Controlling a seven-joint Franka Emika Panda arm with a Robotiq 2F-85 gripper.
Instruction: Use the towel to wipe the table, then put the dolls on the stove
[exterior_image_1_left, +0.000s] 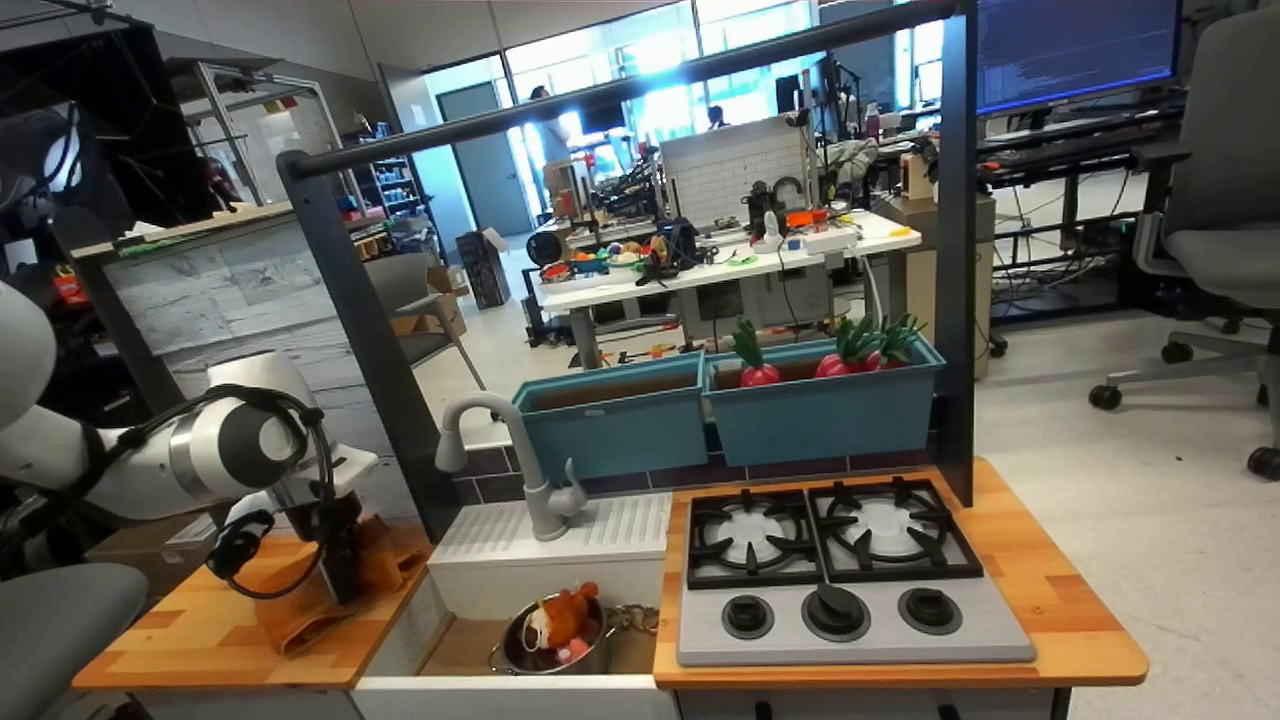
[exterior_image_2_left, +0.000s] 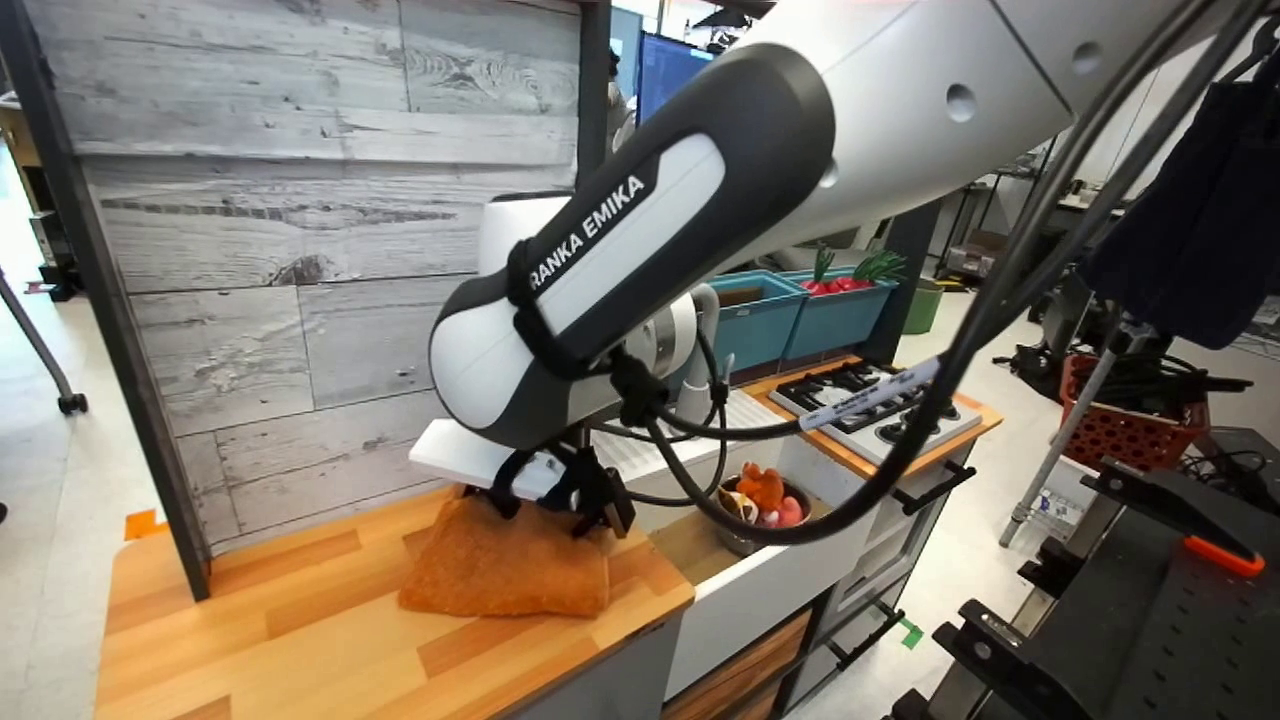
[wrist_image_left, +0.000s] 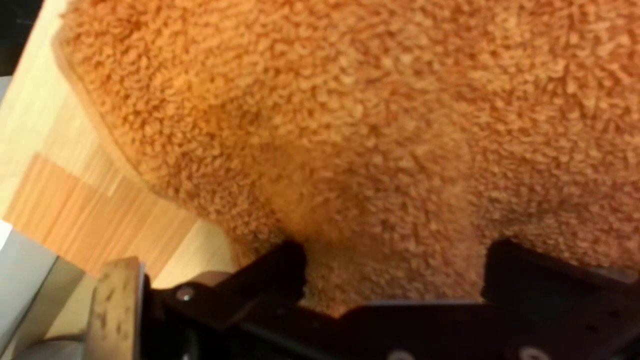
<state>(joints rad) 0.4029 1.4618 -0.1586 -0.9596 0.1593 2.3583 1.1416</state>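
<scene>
One corner of towel (exterior_image_2_left: 505, 578) pts. twd. table (exterior_image_2_left: 310, 655) front – long axis unclear.

One towel (exterior_image_2_left: 500, 580), one stove (exterior_image_1_left: 985, 640), several dolls (exterior_image_1_left: 568, 615)
Two stretches of wooden table (exterior_image_1_left: 1075, 620) are in view, with one sink (exterior_image_1_left: 500, 695), one faucet (exterior_image_1_left: 545, 503) and one metal pot (exterior_image_1_left: 595, 655); the dolls overlap, so their exact number cannot be told. The stove bears two black grates (exterior_image_1_left: 755, 582) and three black knobs (exterior_image_1_left: 835, 610). There are two teal planters (exterior_image_1_left: 825, 425) and three red, leafy vegetables (exterior_image_1_left: 760, 375). One robot arm (exterior_image_2_left: 690, 230) shows, with one gripper (wrist_image_left: 392, 255) that has two fingers (wrist_image_left: 280, 270). In an exterior view there is one red basket (exterior_image_2_left: 1130, 428) and one green bin (exterior_image_2_left: 922, 310).
</scene>
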